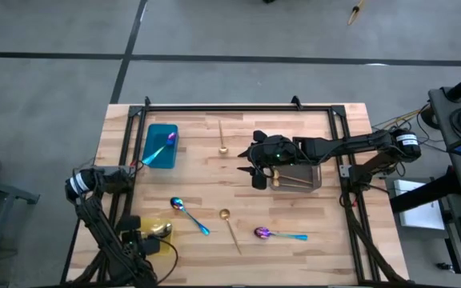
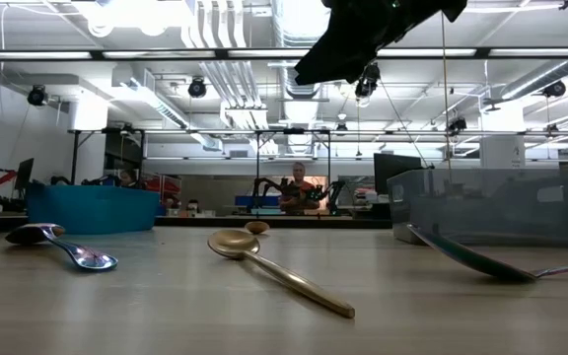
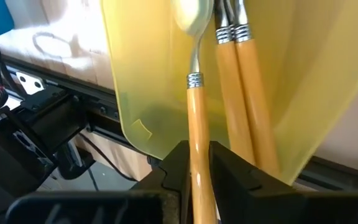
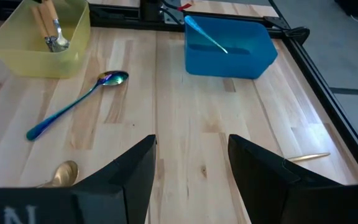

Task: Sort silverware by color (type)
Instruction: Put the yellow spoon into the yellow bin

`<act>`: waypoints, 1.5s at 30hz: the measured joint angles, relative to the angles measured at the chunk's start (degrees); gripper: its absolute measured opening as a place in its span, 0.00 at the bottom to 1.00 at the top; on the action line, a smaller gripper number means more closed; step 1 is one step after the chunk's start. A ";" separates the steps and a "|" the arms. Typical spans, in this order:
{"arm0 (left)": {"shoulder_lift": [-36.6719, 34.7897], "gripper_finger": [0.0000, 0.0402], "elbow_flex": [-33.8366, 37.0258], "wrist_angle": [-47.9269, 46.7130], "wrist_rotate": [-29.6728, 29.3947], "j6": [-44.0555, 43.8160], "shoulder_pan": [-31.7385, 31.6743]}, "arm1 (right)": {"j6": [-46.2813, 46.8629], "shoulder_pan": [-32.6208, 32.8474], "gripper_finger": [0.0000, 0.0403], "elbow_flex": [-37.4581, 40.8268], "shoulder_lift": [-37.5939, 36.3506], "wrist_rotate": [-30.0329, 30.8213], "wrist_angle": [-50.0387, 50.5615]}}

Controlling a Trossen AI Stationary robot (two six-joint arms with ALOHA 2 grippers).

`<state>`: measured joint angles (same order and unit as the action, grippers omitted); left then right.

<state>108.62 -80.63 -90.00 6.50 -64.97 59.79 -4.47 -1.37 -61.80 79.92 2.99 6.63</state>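
Note:
My left gripper (image 3: 197, 155) is at the table's near left corner, over the yellow tray (image 1: 166, 240), shut on an orange-handled silver spoon (image 3: 194, 74). Two more orange-handled spoons (image 3: 241, 93) lie in that tray. My right gripper (image 1: 256, 172) hangs open above the table's middle, beside the grey tray (image 1: 317, 178), with nothing between its fingers (image 4: 129, 174). Loose on the wood lie two blue-purple spoons (image 1: 189, 214) (image 1: 278, 234) and two gold spoons (image 1: 229, 228) (image 1: 222, 136). A teal-handled spoon (image 4: 207, 37) leans in the teal tray (image 1: 161, 146). My left gripper pinches the spoon's orange handle (image 3: 195, 134), toward its free end, between its two fingers. The fingers come steeply from above and lie roughly along the handle. The spoon points away from them, its bowl (image 3: 194, 15) down inside the yellow tray beside the other two spoons.
Black rails (image 1: 238, 106) frame the tabletop on the far, left and right sides. The grey tray holds thin gold spoons (image 1: 294, 184). Open wood lies between the trays around the loose spoons. A person shows far off in the room (image 2: 299, 187).

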 joint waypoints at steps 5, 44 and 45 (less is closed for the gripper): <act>-0.02 0.16 -1.97 -0.04 -0.12 0.00 0.00 | 0.00 0.02 0.48 0.00 0.00 -0.01 0.00; -36.08 0.08 31.50 33.39 8.04 -24.55 -11.06 | -1.55 1.64 0.48 0.00 0.00 -0.01 0.22; -35.94 0.09 31.85 33.51 8.04 -24.55 -11.06 | -1.55 1.64 0.48 0.00 0.00 -0.01 0.22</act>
<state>72.67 -48.77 -56.49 14.55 -89.52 48.73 -6.02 0.27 -61.80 79.92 2.98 6.85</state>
